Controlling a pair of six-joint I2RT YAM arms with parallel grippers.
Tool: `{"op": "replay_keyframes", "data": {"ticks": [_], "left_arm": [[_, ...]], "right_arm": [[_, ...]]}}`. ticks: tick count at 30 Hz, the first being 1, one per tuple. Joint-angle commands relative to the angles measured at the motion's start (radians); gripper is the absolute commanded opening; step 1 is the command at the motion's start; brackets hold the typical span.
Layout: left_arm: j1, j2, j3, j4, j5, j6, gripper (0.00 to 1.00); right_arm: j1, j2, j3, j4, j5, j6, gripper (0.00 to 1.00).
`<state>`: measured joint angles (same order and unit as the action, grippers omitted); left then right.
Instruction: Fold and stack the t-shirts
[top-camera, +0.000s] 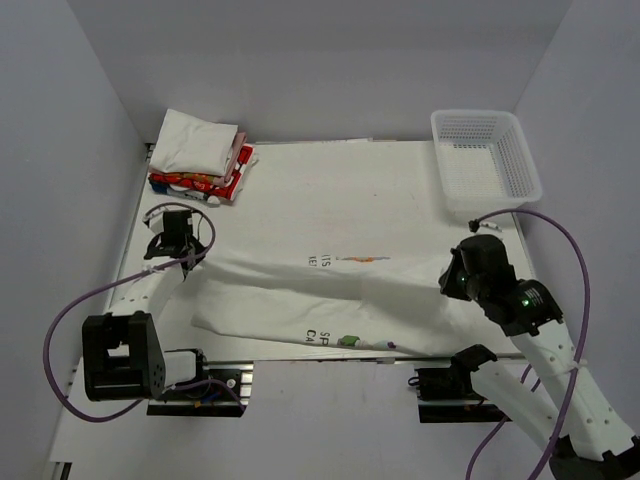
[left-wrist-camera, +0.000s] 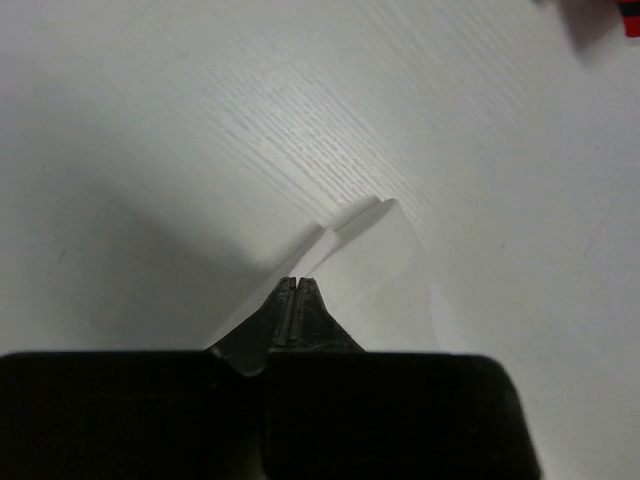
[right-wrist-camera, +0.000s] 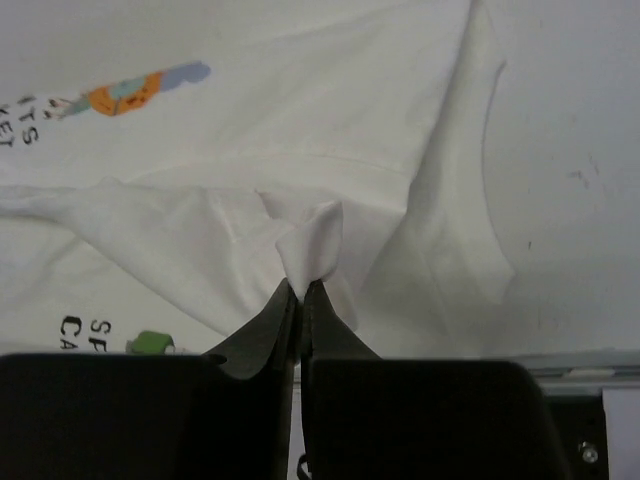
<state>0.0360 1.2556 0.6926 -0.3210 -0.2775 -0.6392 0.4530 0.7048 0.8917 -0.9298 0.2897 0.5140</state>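
Stretched between left gripper (left-wrist-camera: 298, 288) and right gripper (right-wrist-camera: 302, 292), both pinched shut on its edges: white printed cloth t-shirt (top-camera: 300, 290). Beyond left: folded t-shirt stack (top-camera: 195, 150) (white topmost). Beyond right: white plastic mesh basket (top-camera: 476, 115).

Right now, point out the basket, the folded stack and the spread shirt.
basket (top-camera: 475, 113): top view, far rim.
stack (top-camera: 195, 140): top view, middle of its white top layer.
shirt (top-camera: 280, 295): top view, middle of the cloth.
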Motion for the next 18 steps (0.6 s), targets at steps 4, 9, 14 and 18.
{"op": "replay_keyframes", "data": {"ticks": [4, 9, 14, 18], "left_arm": [[0.016, 0.027, 0.045, -0.214, -0.172, -0.256, 0.15], [0.016, 0.201, 0.275, -0.617, -0.250, -0.457, 1.00], [0.016, 0.249, 0.416, -0.701, -0.181, -0.435, 1.00], [0.016, 0.133, 0.426, -0.578, -0.059, -0.304, 1.00]], "right_arm": [[0.001, -0.059, -0.163, -0.107, -0.128, 0.187, 0.16], [0.007, -0.141, -0.243, -0.131, -0.251, 0.221, 0.90], [0.001, -0.180, -0.201, -0.101, -0.271, 0.163, 0.90], [0.004, -0.143, -0.218, 0.083, -0.334, 0.089, 0.90]]}}
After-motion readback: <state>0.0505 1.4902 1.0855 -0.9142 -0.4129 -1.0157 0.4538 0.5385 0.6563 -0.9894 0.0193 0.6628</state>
